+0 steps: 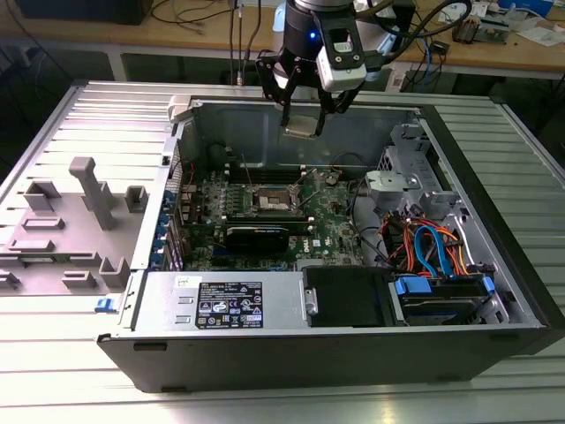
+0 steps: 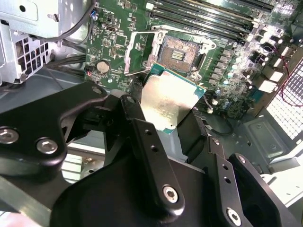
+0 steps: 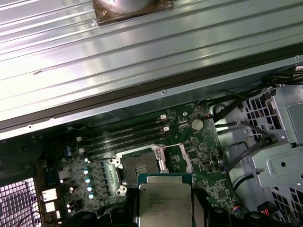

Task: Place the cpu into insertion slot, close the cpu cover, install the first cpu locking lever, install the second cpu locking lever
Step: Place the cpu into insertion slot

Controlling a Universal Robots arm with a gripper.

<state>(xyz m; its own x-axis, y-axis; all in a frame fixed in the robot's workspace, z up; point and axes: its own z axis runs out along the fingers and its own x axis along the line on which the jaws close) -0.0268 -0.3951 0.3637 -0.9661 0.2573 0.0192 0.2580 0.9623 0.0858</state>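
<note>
My gripper [image 1: 302,126] hangs over the back of the open computer case, shut on the cpu [image 1: 301,129]. In both wrist views the cpu [image 2: 168,101] [image 3: 163,201] is a flat silver square held level between the black fingers [image 2: 137,118]. The insertion slot [image 1: 273,200] [image 2: 182,51] [image 3: 138,165] lies on the green board below the chip, dark and uncovered, with nothing in it. The cpu cover [image 3: 162,160] appears swung open beside the slot. The chip is well above the slot and touches nothing.
Long black memory slots [image 3: 125,137] run beside the socket. A graphics card [image 1: 256,237], a grey power supply [image 1: 229,305] and a drive bay with blue and orange cables [image 1: 433,256] sit nearer the case front. A grey fixture [image 1: 84,212] stands on the exterior view's left.
</note>
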